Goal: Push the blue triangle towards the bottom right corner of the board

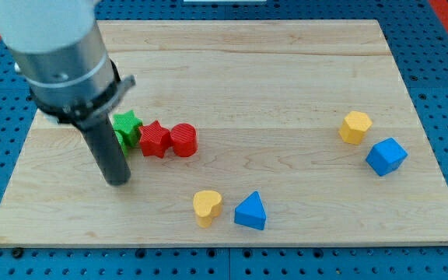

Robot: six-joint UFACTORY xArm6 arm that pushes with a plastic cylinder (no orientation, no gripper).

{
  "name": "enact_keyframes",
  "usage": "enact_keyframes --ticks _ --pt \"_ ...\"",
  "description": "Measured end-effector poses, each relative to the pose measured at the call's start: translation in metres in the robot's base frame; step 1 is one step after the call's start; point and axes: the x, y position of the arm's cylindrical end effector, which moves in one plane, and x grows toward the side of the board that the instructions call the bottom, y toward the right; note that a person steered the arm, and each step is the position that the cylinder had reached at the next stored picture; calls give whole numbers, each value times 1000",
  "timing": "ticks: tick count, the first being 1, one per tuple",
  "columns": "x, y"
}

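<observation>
While moving with my tip (117, 181) on the table (286, 70) at the view's left, just below the green star (127, 128), well apart from the blue triangle (250, 211). No claw to report: only a bare rod, so nothing spread, pressed together or pinching.

Blue triangle near the view's bottom edge, a little right of centre, with the yellow heart (207, 207) just beside it on the left, perhaps touching; hard to tell at this angle.

Main risk: heading straight right from here and striking the yellow heart first, shoving heart and triangle along together, or glancing the triangle off over the bottom edge. Second risk: meeting a slanted face off-centre and spinning the triangle rather than driving it. Also worth guarding against: brushing the green star, red star (155, 139) or red cylinder (183, 140) on the way, given the rod's closeness.

Safer, by judgement: looping above the heart and coming in from the triangle's upper left. Yellow hexagon (355, 127) and the other blue block (386, 156) well up the right side, unlikely to interfere.
</observation>
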Motion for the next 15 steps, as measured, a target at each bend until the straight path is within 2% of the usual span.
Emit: enact_keyframes --ticks 1,2,4,6,7,8,10,12,14,15 --pt "57 1" --pt "68 36" --pt "35 118" --pt "31 216" --pt "31 239" --pt "32 241" --pt "68 210" --pt "69 234" --pt "68 382" --pt "68 408"
